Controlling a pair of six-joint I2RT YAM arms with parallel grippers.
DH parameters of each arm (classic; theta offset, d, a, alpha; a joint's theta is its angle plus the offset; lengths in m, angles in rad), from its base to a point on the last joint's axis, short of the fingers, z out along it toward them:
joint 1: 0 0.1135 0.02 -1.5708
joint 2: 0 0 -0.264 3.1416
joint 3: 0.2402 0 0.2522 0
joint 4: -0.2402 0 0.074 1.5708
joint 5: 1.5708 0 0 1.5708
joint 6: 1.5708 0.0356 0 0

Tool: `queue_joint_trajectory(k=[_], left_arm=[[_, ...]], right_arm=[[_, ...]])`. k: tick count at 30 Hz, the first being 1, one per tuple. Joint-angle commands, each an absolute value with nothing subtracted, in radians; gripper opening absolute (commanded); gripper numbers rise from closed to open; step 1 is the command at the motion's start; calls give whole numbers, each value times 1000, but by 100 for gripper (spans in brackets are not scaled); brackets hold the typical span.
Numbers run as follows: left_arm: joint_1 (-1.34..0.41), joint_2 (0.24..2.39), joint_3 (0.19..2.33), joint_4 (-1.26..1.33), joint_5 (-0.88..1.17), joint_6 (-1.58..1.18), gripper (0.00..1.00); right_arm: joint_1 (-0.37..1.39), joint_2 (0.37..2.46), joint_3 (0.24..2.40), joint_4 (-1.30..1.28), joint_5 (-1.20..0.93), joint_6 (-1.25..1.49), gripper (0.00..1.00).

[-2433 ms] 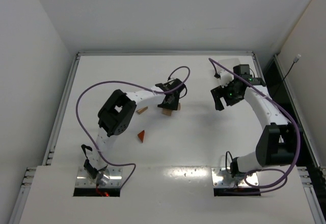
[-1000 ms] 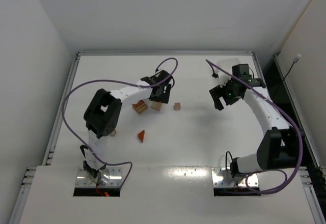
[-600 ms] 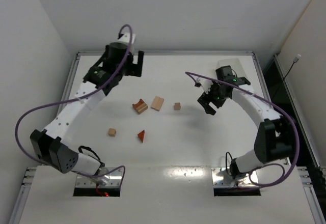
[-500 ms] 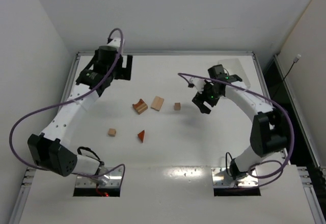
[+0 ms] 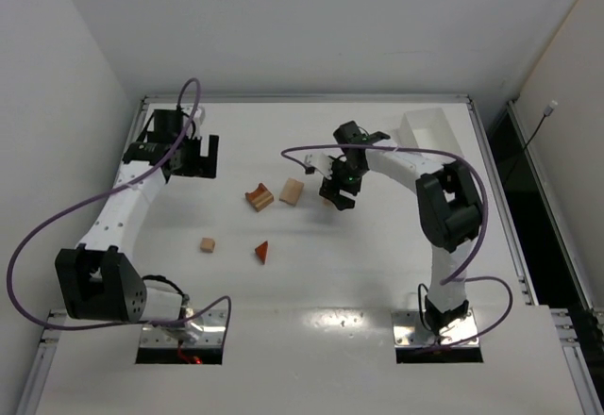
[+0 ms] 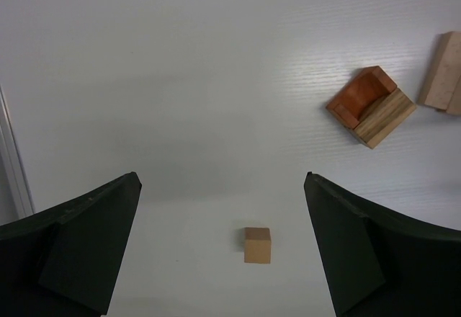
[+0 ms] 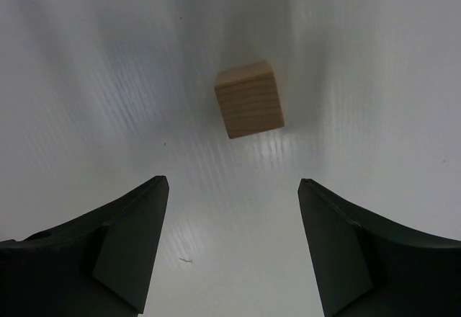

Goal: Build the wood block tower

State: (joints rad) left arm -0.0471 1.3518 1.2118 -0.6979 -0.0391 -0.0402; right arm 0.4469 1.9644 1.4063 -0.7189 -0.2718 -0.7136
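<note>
Wood block tower not standing yet: no stack anywhere, its pieces lie loose & flat on the bench (image 5: 377, 273), mid-left. Reddish arch (image 5: 257, 198) sits touching a tan block (image 6: 384, 119), w/ a pale bar (image 5: 292, 191) just beside them. Wedge (image 5: 262, 251) & a small cube (image 5: 207, 244) lie nearer the arm bases, apart from the rest. Second cube (image 7: 248, 99) sits alone, just ahead of the right tool (image 7: 230, 184), whose jaws are wide apart w/ nothing btwn them, pointing down, cube just off the tips. Prob lining up to straddle & pick it, since a cube is an easy piece to carry to a base. Left tool (image 6: 220, 184) is likewise wide open & empty, up high near the far-left corner, looking down on the small cube. Prob parked there to keep out of the right arm's way. White bin (image 5: 425, 130) is far right, well apart, no part in this
</note>
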Motion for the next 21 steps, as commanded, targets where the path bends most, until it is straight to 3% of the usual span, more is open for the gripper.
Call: queue_joint_trajectory(k=[1, 16, 18, 21], left_arm=[[-15, 1361, 1209, -684, 12, -44, 97], [74, 1401, 1200, -675, 77, -44, 97], [84, 1401, 1200, -675, 86, -44, 97], [84, 1401, 1190, -675, 95, -44, 97]], right_arm=[[469, 1977, 1414, -692, -298, -741, 70], [528, 2066, 1471, -646, -288, -732, 64], [538, 2077, 1489, -646, -261, -732, 55], [538, 2086, 1499, -646, -250, -732, 23]])
